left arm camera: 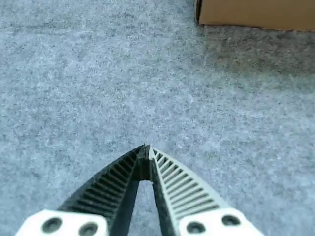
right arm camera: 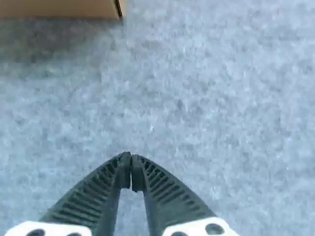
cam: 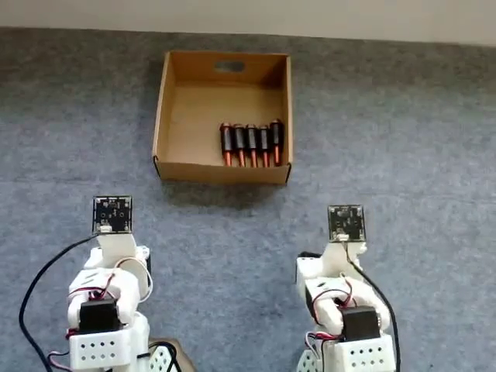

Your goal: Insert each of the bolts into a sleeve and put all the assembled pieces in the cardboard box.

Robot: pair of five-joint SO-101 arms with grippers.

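Note:
Several assembled pieces (cam: 252,144), black sleeves with orange bolt ends, lie side by side inside the cardboard box (cam: 175,116), against its near right corner. The box's outer corner shows in the left wrist view (left arm camera: 256,12) and in the right wrist view (right arm camera: 64,7). Both arms sit folded back at the near edge of the table, well short of the box. My left gripper (left arm camera: 146,150) is shut with nothing in it, hovering over bare grey carpet. My right gripper (right arm camera: 130,158) is likewise shut and holds nothing.
Grey carpet (cam: 387,132) covers the whole table. The left arm's body (cam: 108,302) and the right arm's body (cam: 345,310) stand at the near edge, with a black cable (cam: 35,287) looping beside the left one.

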